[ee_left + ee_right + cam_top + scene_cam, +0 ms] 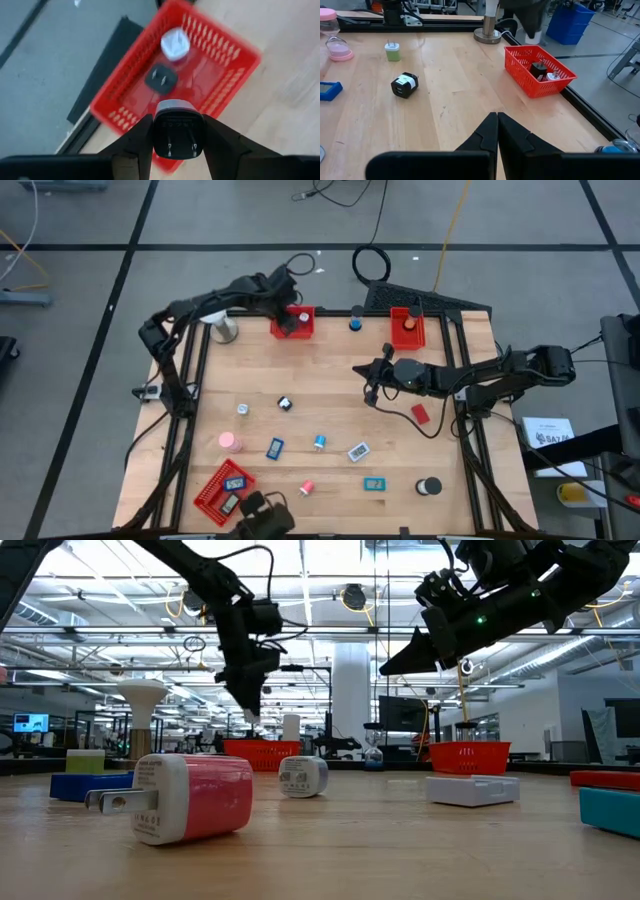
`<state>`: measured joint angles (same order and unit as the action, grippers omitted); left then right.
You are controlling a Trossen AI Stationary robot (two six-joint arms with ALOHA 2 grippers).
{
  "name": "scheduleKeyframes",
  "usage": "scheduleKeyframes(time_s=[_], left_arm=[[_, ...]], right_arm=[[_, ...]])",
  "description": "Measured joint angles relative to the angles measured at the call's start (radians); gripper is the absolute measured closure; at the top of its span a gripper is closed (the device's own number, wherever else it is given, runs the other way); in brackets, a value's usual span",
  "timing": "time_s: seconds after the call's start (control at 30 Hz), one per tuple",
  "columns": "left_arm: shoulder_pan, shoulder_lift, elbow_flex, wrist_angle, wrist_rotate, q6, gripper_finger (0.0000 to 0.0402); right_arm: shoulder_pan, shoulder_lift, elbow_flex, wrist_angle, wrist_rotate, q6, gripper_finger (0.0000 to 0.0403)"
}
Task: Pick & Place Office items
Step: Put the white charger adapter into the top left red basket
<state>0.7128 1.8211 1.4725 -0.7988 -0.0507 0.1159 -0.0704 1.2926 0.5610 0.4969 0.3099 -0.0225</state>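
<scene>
1. Black plug-in charger block with two metal prongs (177, 131): clamped between the two dark fingers of the left gripper (176, 145), prongs facing the wrist camera, body pointing away toward the basket.
2. Directly beyond and below it: red plastic mesh basket (220, 85) at the table's far edge. Charger sits over the basket's near rim rather than over its middle, as far as the left wrist view allows.
3. Already inside the basket: a second black two-prong charger (161, 79) and a white charger block (174, 44), side by side and just apart.
4. Key relation, judged: held charger above the basket, not yet inside; release needs only a short travel forward over the open floor plus a drop, away from the two pieces already there. Risk: clipping the rim if let go too soon.
5. High view confirms left gripper (284, 308) over that basket (305, 330) at the far centre-left of the wooden table (330, 405).
6. Right gripper (372, 388): fingers pressed together, nothing between them, hovering mid-table right of centre, well apart from the basket. Left arm clearly the nearer one.
7. Second red mesh basket (408, 332) at far right, not involved now.
8. Remaining small office items (319, 442) scattered over the near half of the table.
</scene>
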Motion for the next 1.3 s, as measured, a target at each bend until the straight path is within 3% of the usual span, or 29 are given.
scheduleKeyframes(time_s=[0.13, 0.37, 0.6, 1.3], left_arm=[[0.032, 0.038, -0.009, 0.013, 0.041, 0.102, 0.0260], [0.053, 0.119, -0.009, 0.059, 0.016, 0.240, 0.0258], [0.082, 0.166, -0.009, 0.075, -0.010, 0.297, 0.0258], [0.087, 0.170, -0.009, 0.114, 0.050, 0.465, 0.0256]], right_arm=[[0.000, 0.000, 0.000, 0.000, 0.000, -0.004, 0.0399], [0.000, 0.000, 0.000, 0.000, 0.000, -0.005, 0.0399], [0.000, 0.000, 0.000, 0.000, -0.001, -0.005, 0.0399], [0.000, 0.000, 0.000, -0.001, -0.001, -0.008, 0.0399]])
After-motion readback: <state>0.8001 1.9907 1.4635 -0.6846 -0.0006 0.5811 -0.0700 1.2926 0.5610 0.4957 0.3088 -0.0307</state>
